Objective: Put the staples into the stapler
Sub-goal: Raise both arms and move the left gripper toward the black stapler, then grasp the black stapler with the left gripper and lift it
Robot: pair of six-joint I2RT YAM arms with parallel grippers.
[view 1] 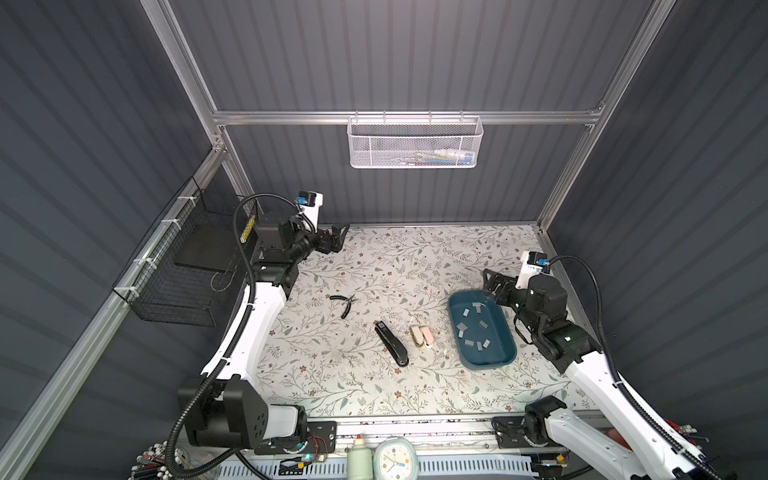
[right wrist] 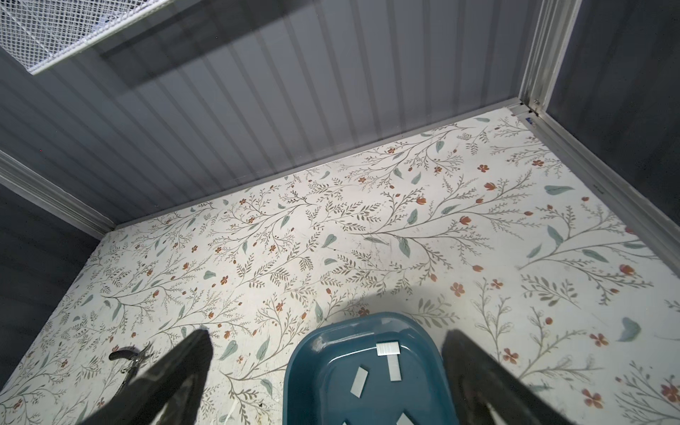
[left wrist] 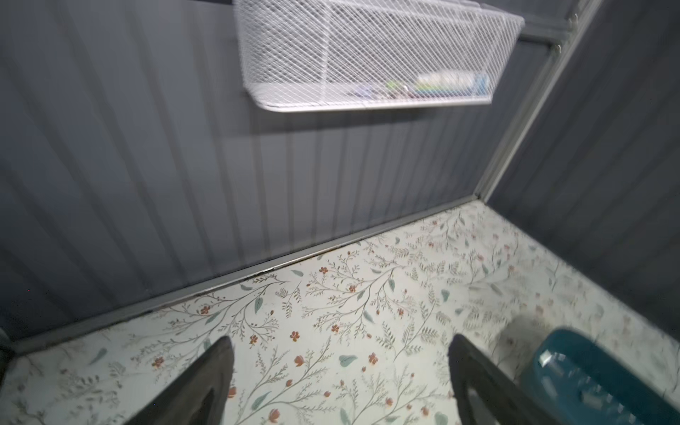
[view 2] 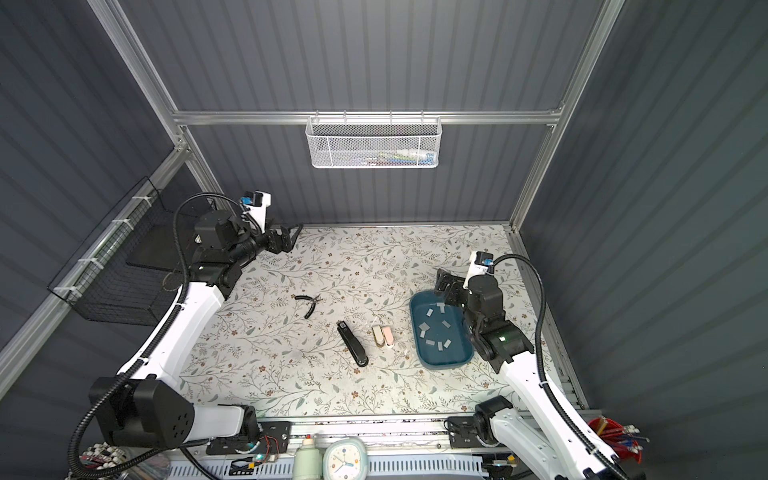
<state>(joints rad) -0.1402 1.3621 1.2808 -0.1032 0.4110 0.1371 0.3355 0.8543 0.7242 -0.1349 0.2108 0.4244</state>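
staples (view 1: 461,330) are contained in tray (view 1: 496,332) | right gripper (right wrist: 327,334) is spread above tray rim | left gripper (left wrist: 340,342) is spread, well apart from tray

White-shelled arms (view 1: 262,316) carry black joints (view 1: 241,415), ribbed black cables (view 1: 235,226), and dark tapered hands (left wrist: 340,341).

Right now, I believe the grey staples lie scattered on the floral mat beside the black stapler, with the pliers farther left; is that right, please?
Not quite: the staples lie scattered inside the blue tray, not on the floral mat, as both top views show. That tray sits right of the black stapler, with the pliers farther left.
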